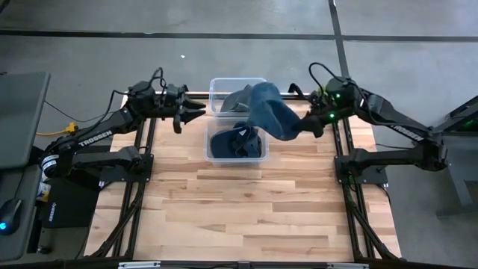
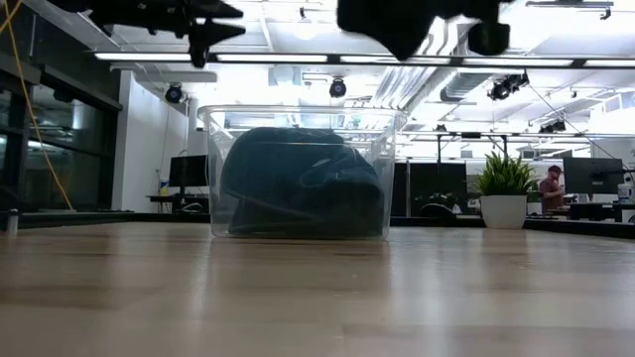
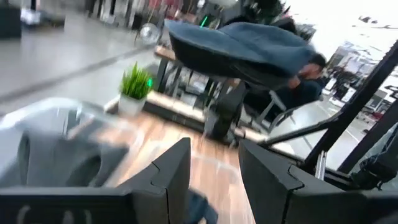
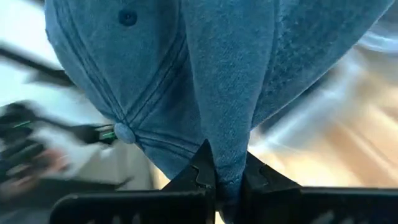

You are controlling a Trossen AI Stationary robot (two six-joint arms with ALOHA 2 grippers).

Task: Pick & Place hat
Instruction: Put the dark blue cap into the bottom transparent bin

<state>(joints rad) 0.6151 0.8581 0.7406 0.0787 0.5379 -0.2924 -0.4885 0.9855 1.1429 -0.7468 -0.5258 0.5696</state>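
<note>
Hat (image 1: 270,112), blue denim, hangs in the air above the clear bins near the surface's far edge, pinched by the right gripper (image 4: 225,177), whose fingers are clamped tight on a fold of its cloth. Nearer bin (image 1: 237,145) holds dark hats. Left gripper (image 1: 196,113) hovers beside the farther bin (image 1: 221,84), fingers partly apart, holding nothing.

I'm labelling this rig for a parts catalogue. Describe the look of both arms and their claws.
Both arms are dark, jointed links with black cables looped over them. The left arm carries white TROSSEN lettering; the right arm shows green lights near its wrist. The left claw has two flat, angular black fingers; the right claw has matching black ones.
</note>
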